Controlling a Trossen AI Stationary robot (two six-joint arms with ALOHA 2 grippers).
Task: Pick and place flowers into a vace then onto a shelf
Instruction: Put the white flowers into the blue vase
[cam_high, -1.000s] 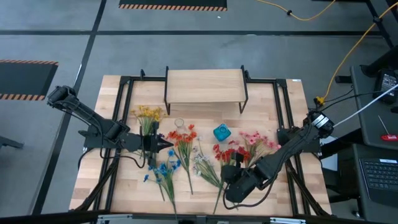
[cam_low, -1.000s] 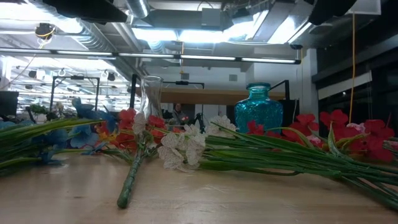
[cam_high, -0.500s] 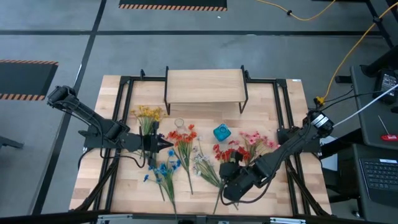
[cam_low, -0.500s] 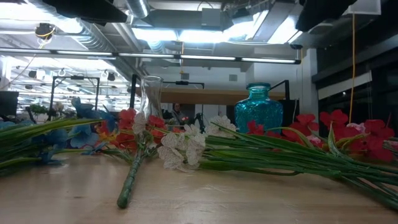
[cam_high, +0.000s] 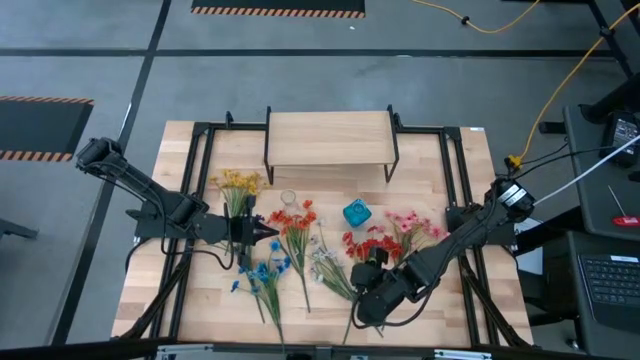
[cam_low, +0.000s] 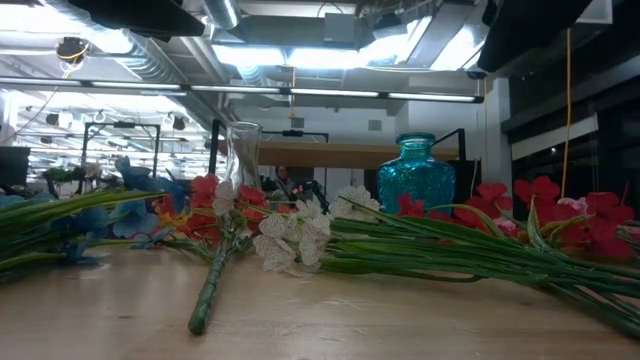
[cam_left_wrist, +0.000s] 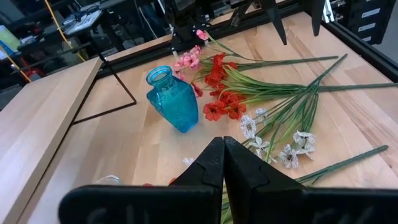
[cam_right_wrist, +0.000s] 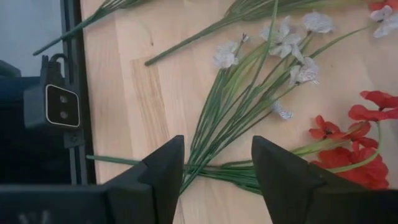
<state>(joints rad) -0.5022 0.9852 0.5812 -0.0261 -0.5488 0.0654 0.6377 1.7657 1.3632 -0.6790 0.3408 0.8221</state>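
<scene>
Right wrist view, right claw (cam_right_wrist: 214, 171) open – green flower stems (cam_right_wrist: 214, 134) beneath

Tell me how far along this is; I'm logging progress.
Nothing looks done: the flowers lie on the table, the blue vase holds none, and the shelf is bare. In hand: the right gripper, jaws open, hovers over green stems. The left gripper waits shut. Left: every pick, the vase filling and the shelf placement.
</scene>
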